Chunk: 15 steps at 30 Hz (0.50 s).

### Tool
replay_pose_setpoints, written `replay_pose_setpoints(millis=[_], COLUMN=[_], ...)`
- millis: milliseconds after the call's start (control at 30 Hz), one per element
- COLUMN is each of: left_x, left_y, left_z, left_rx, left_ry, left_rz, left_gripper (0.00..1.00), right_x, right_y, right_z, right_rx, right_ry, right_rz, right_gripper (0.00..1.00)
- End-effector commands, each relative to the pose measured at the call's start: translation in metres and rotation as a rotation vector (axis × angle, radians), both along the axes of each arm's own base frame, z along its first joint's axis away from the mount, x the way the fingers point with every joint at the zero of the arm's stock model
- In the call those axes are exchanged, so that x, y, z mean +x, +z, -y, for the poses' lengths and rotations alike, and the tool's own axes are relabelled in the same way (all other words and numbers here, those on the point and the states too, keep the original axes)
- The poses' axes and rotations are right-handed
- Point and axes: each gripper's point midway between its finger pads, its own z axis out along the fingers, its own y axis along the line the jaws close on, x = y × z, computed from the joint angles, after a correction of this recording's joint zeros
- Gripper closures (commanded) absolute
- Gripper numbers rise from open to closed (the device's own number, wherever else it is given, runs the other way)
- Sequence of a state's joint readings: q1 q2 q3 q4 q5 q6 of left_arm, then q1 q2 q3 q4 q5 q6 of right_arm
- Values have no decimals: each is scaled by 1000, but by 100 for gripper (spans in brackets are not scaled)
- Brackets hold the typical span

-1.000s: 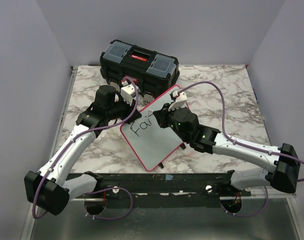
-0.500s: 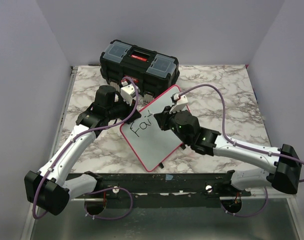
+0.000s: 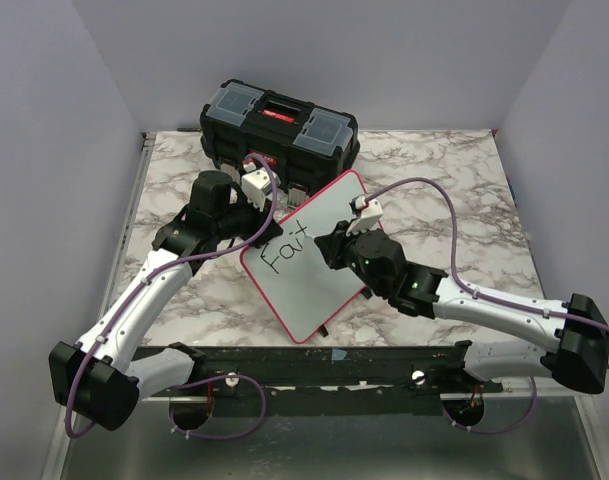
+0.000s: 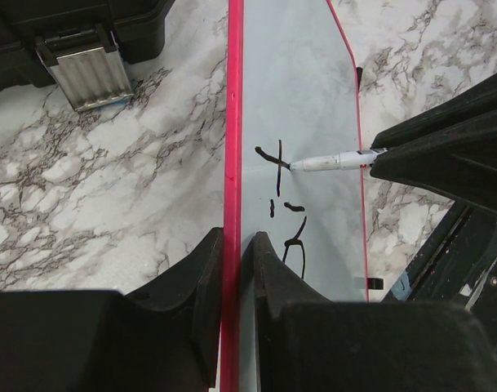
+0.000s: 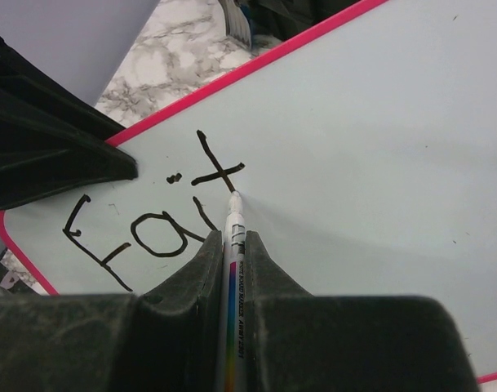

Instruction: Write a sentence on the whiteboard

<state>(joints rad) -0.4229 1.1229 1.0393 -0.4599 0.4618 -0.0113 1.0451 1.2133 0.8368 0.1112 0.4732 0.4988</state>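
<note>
Whiteboard is set at an angle on the marble table, just in front of the toolbox, between the two arms. Its red rim is clamped by the left gripper, one finger pressed on each side. A marker is pinched in the right gripper. The marker tip sits at the bottom of the "t", apparently touching the surface. Black lettering reading "Fait" is seen near the clamped edge.
</note>
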Motion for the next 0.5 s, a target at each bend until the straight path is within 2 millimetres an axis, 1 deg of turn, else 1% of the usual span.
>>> replay_pose_setpoints(millis=[0, 233, 467], left_x=[4, 4, 5], left_y=[17, 17, 17], left_z=[0, 0, 0], left_rx=[4, 5, 6], left_ry=[-18, -20, -18], left_rz=[107, 106, 105], left_gripper=[100, 100, 100], right_x=[-7, -9, -5], right_y=[-35, -45, -43], right_z=[10, 16, 24], right_rx=[-76, -98, -130], right_ry=[6, -6, -41], right_rz=[-67, -82, -65], right_gripper=[99, 99, 99])
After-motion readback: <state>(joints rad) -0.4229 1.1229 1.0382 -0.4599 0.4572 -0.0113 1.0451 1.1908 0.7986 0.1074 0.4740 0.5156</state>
